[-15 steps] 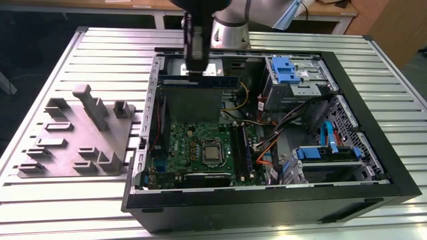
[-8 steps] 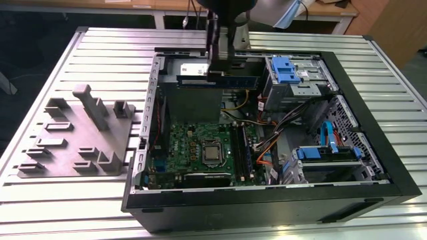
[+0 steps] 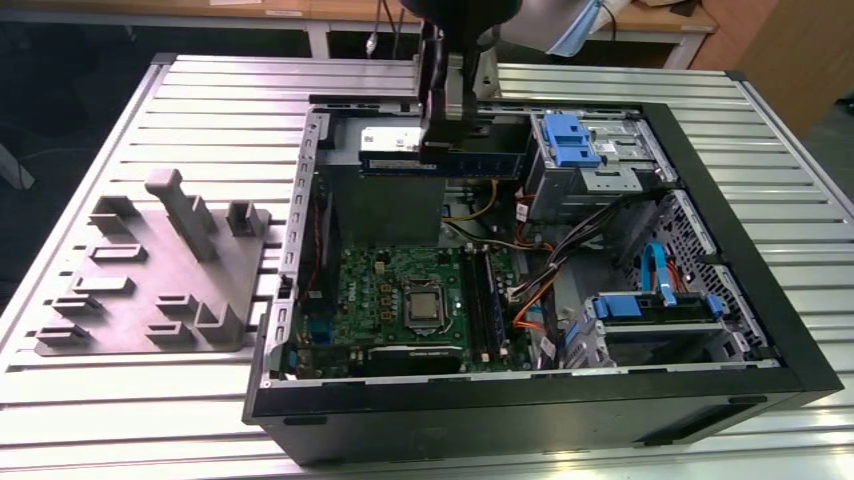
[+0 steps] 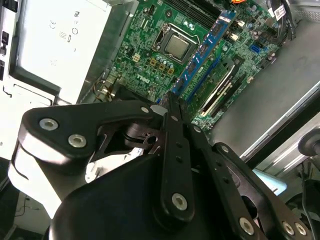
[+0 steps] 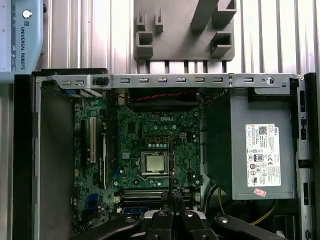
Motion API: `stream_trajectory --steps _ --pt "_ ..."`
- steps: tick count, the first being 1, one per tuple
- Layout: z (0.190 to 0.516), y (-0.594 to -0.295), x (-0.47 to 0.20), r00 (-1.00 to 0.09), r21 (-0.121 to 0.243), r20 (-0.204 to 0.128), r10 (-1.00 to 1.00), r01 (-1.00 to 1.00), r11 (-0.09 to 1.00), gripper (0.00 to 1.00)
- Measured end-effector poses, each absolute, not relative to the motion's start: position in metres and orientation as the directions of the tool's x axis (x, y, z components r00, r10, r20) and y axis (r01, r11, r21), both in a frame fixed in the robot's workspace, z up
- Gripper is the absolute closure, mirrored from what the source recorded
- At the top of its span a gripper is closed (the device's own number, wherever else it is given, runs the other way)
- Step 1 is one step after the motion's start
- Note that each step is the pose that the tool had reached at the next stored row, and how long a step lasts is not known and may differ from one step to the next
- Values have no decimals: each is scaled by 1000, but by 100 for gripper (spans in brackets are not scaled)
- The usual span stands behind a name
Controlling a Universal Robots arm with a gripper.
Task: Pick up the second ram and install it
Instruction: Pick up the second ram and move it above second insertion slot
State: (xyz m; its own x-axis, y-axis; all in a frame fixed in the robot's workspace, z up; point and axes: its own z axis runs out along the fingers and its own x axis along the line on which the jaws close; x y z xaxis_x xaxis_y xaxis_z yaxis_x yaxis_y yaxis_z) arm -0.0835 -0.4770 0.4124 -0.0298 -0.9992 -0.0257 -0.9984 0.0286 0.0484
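- The gripper (image 4: 170, 102) has its two dark fingers pressed together, clamping the second ram (image 4: 205, 50) between the tips.
- The second ram hangs in the air above the open case, clear of the board, standing on its thin edge.
- In the exterior view its long axis runs level, from that view's left to that view's right.
- Beneath it lies the green motherboard (image 3: 387, 290), with a square silver processor (image 3: 424, 308) near the middle.
- Around the board is a black computer case (image 3: 534, 410), lying on its side with the cover off.
- Beyond the case, at the exterior view's left, a grey moulded tray (image 3: 147, 290) rests on a slatted metal table (image 3: 134, 400).
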Motion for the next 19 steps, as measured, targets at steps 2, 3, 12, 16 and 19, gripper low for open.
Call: stream_trajectory --steps 2,3,12,16,19 --pt "410 -477 -83 -30 49 -26 -999 -998 29 89" --pt "408 -477 -83 -30 49 -26 -999 -998 29 89" --pt "392 -477 -83 -30 49 -26 -999 -998 28 89" --pt "385 -477 -83 -28 49 -26 -999 -998 27 89" --pt "379 -477 -82 -27 49 -26 -999 -998 26 89"
